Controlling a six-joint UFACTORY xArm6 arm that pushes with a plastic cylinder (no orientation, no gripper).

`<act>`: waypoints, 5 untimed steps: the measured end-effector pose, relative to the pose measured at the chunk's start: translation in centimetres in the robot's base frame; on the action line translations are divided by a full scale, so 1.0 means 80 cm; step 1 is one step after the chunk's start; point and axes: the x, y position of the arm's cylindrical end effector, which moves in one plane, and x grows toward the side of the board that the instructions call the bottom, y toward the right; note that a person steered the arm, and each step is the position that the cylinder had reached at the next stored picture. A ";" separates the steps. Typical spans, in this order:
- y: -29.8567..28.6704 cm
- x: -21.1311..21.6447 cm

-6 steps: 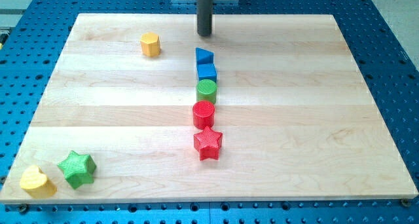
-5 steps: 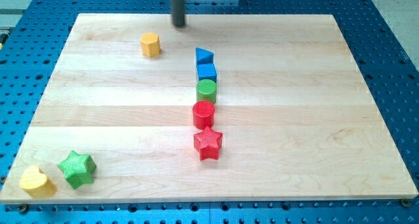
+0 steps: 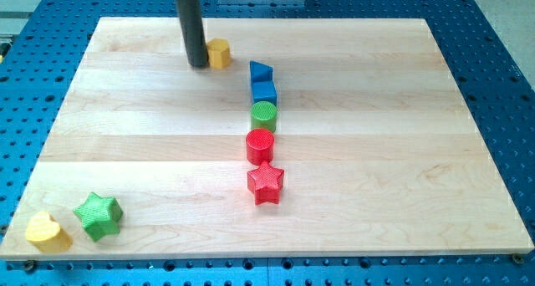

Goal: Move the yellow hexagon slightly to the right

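Note:
The yellow hexagon [image 3: 219, 53] sits near the view's top, a little left of centre, on the wooden board [image 3: 401, 144]. My tip [image 3: 198, 64] stands right against the hexagon's left side; whether it touches cannot be told for sure. The dark rod rises from the tip to the view's top edge. The hexagon lies just left of and above the blue triangle [image 3: 260, 71].
A column runs down the board's middle: blue triangle, blue cube [image 3: 264, 91], green cylinder [image 3: 263, 115], red cylinder [image 3: 260, 144], red star [image 3: 266, 182]. A green star [image 3: 99, 215] and a yellow heart [image 3: 47, 232] lie at the bottom left corner.
My tip has moved left and down from the top edge to the hexagon's left side. The yellow hexagon has shifted to the right, closer to the blue triangle.

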 end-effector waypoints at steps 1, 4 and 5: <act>-0.006 -0.044; 0.054 -0.041; 0.043 -0.041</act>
